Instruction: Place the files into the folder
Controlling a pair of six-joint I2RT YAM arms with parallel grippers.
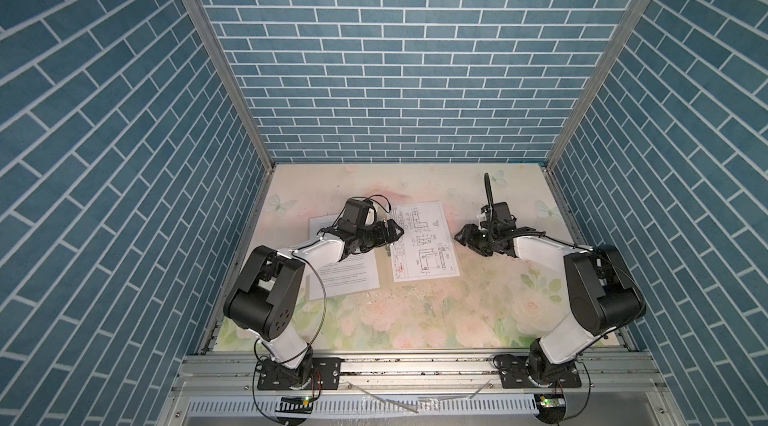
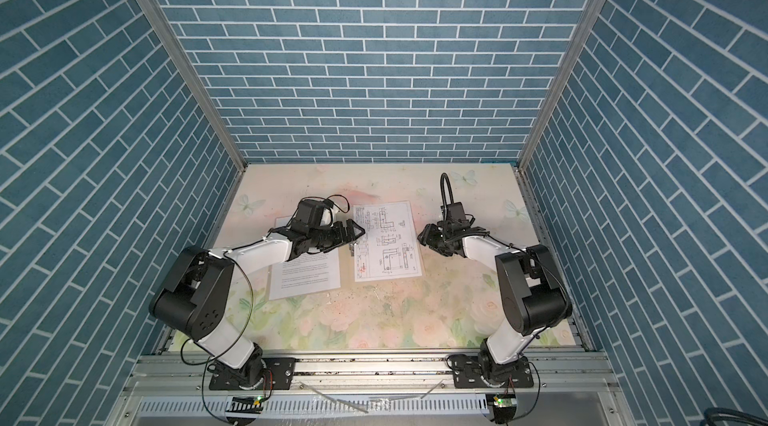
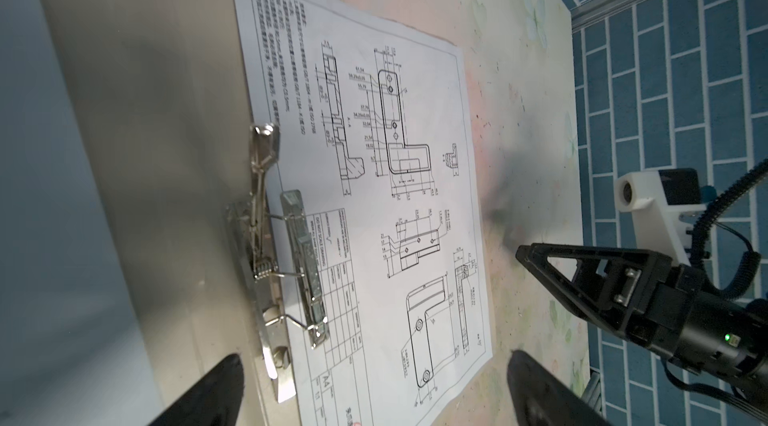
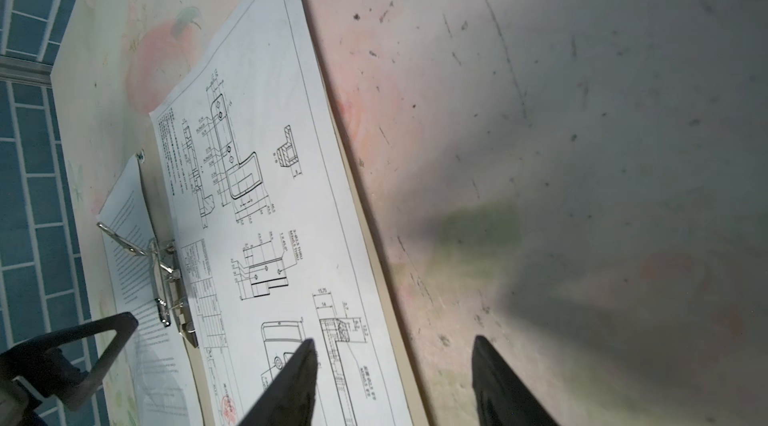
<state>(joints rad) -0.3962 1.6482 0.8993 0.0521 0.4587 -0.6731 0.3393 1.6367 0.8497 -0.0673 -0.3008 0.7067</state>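
Floral tabletop: carried the open beige folder, which lay flat beneath and ahead of the left gripper.

Drawing sheet: lay on the folder half between the two grippers. In the right wrist view we noted a strip of beige showing along its edge just below the right gripper.

Text sheet: lay under the left arm, behind the left gripper, on the far side of the clip from the drawing. We could not tell how much of it rested on the folder.

Both grippers: jaws apart, holding nothing, hovering over opposite edges of the drawing sheet.

Metal clip: sat just ahead of the left gripper. Its bar stood clear of the drawing's margin and its lever was raised.

Progress, our judgement: roughly half done. One file was seated. The text sheet was not yet under the clip, and the cover was not yet closed.
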